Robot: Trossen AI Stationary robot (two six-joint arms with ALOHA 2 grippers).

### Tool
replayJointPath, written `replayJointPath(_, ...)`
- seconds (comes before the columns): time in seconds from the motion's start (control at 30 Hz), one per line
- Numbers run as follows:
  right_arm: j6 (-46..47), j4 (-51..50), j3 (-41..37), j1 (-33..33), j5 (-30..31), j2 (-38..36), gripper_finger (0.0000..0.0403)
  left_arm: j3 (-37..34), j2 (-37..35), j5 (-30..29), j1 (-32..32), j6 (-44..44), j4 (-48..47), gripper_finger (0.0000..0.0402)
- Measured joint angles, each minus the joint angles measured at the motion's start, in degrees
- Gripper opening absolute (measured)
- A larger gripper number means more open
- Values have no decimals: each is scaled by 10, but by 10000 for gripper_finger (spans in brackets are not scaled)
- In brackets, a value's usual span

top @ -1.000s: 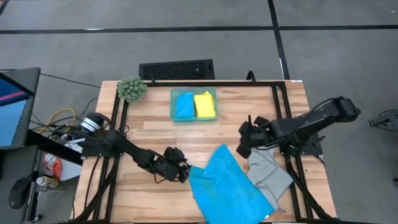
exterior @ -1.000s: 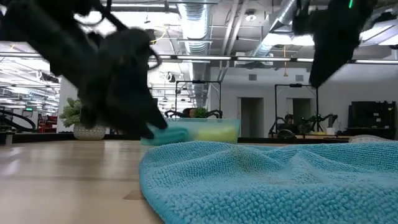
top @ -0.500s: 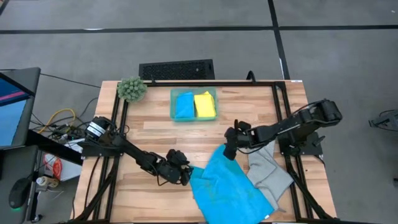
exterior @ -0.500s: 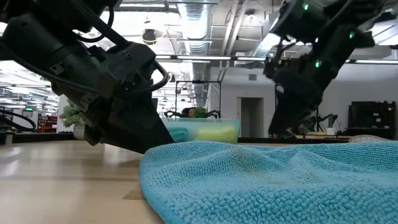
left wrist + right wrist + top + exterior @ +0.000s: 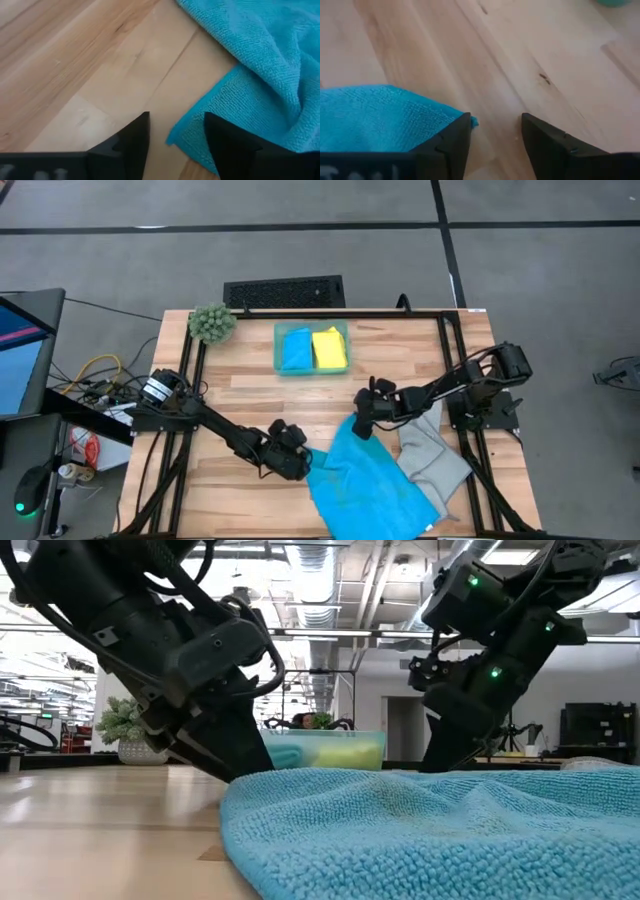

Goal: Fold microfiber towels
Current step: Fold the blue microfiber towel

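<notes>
A bright blue microfiber towel [image 5: 368,475] lies spread and a little rumpled on the wooden table, near its front edge; it fills the foreground of the low view [image 5: 430,830]. My left gripper [image 5: 298,465] is open and low at the towel's left corner [image 5: 175,137], which lies between its fingers. My right gripper [image 5: 361,420] is open and low at the towel's far corner [image 5: 465,119], which lies under one finger. A light grey towel [image 5: 432,455] lies crumpled to the right of the blue one. A folded blue towel [image 5: 297,348] and a folded yellow towel [image 5: 329,348] sit in the tray. My left gripper's open fingers come slanting down from the table's left and stand on either side of the blue towel's left corner [image 5: 175,137], which lies flat on the table. One finger [image 5: 227,142] lies over the cloth's edge. I cannot tell whether it touches. My right gripper has its left finger over the blue towel's far corner.
The teal tray [image 5: 312,330] stands at the far middle of the table. A fuzzy green plant ball [image 5: 211,323] sits at the far left corner. Bare wood lies to the left of the blue towel [image 5: 220,390]. A dark keyboard-like object [image 5: 283,291] lies beyond the far edge.
My right gripper has swung toward the table's left edge and down, to the blue towel's far corner. My left gripper has edged toward the towel's left corner and dropped lower. The towels have stayed where they were.
</notes>
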Motion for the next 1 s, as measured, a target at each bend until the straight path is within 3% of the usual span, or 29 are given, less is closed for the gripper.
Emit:
replayJointPath(0.3,-25,-38,-6,-16,22,-77,110,1,-2,-22,-1,-44,-48,11)
replayJointPath(0.57,-50,-31,-4,19,25,-156,125,0,-5,-19,2,-60,-53,2)
replayJointPath(0.87,-26,-25,-4,27,27,-52,223,0,-5,-24,1,-75,-52,1)
replayJointPath(1.0,-10,6,-1,28,25,-3,244,0,-5,-26,-2,-75,-50,0)
